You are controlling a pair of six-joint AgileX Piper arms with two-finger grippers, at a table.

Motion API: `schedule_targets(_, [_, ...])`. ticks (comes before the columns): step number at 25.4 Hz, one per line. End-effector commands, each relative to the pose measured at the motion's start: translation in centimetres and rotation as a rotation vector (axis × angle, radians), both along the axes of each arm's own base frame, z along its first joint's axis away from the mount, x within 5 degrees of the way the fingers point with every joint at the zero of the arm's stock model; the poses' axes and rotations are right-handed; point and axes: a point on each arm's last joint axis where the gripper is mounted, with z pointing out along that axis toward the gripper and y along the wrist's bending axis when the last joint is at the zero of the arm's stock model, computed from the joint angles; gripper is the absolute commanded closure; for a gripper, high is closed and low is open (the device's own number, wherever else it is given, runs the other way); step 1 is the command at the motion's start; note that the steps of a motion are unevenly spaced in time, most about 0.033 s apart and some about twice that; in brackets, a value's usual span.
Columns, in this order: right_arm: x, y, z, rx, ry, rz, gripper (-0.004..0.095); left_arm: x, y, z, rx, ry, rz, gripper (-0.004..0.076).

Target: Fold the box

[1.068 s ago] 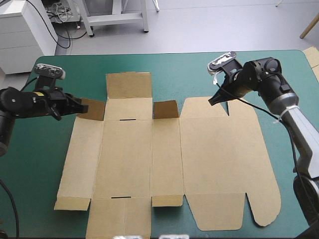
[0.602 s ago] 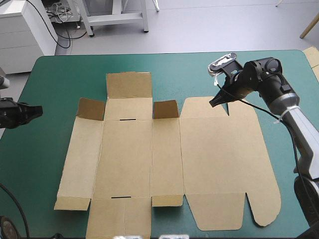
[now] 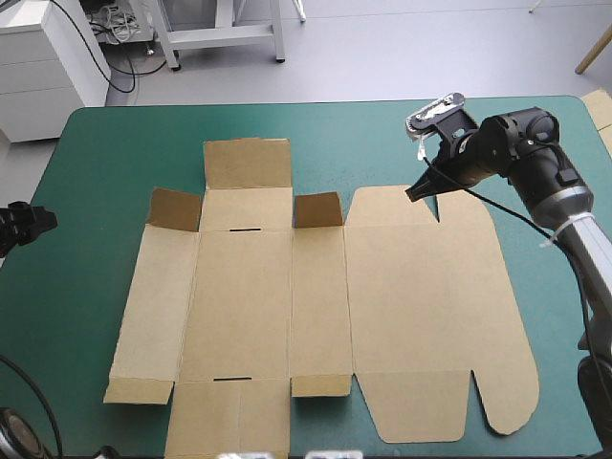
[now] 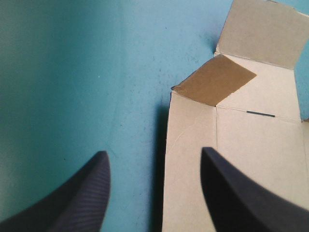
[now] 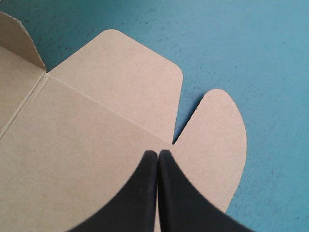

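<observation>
The brown box (image 3: 316, 306) lies as a flat cut sheet in the middle of the table. Two small flaps at its far side stand raised, one at the left (image 3: 175, 208) and one near the centre (image 3: 317, 208). My left gripper (image 3: 29, 222) is off by the table's left edge, clear of the box. In its wrist view the left gripper (image 4: 153, 152) is open, with the box's left edge and the raised left flap (image 4: 215, 79) ahead. My right gripper (image 3: 418, 194) is shut with its tip at the notch between the lid's rounded tabs (image 5: 217, 125), holding nothing.
Bare teal-green cover (image 3: 363, 143) runs along the far side and left of the box. A pale piece of board (image 3: 602, 110) shows past the table's far right corner. The box's middle near flap reaches the table's front edge.
My left gripper has pulled back leftward from the raised left flap to the table's edge, and its fingers have opened. The right gripper shifted slightly to the right and stayed shut.
</observation>
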Motion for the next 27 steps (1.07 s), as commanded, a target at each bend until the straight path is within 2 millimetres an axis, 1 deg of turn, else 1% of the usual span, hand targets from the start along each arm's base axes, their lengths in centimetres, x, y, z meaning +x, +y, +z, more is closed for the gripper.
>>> schedule_targets(1, [-1.0,-0.5,3.0,0.036,-0.126,-0.009,0.0928,0.0,-0.4,1.1,-0.061,-0.026,-0.001,0.0183])
schedule_targets(3, [-0.9,-0.5,3.0,0.036,-0.129,-0.009,0.0928,0.8,0.4,-0.2,-0.099,0.022,0.020,0.0184])
schedule_targets(6, [-0.9,-0.5,3.1,0.036,-0.135,-0.007,0.0928,1.1,0.6,-2.0,-0.141,0.073,0.020,0.0184])
schedule_targets(7, [-0.9,-0.5,3.1,0.037,-0.140,-0.007,0.0928,1.0,0.6,-3.2,-0.171,0.107,0.021,0.0184])
schedule_targets(8, [-0.9,-0.5,3.1,0.037,-0.140,-0.007,0.0928,0.9,0.4,-4.0,-0.183,0.125,0.015,0.0184])
schedule_targets(9, [-0.9,-0.5,3.1,0.033,-0.145,0.000,0.0928,0.6,0.3,-5.3,-0.201,0.164,0.008,0.0184])
schedule_targets(15, [-0.8,-0.5,3.2,0.031,-0.156,0.004,0.0929,-0.6,-0.5,-9.1,-0.258,0.287,-0.002,0.0184])
schedule_targets(18, [-0.8,-0.5,3.2,0.031,-0.156,0.004,0.0929,-1.1,-1.0,-10.4,-0.289,0.327,-0.011,0.0184])
schedule_targets(27, [-0.8,-0.4,3.2,0.032,-0.156,0.008,0.0929,-2.2,-1.7,-13.0,-0.318,0.412,-0.015,0.0184])
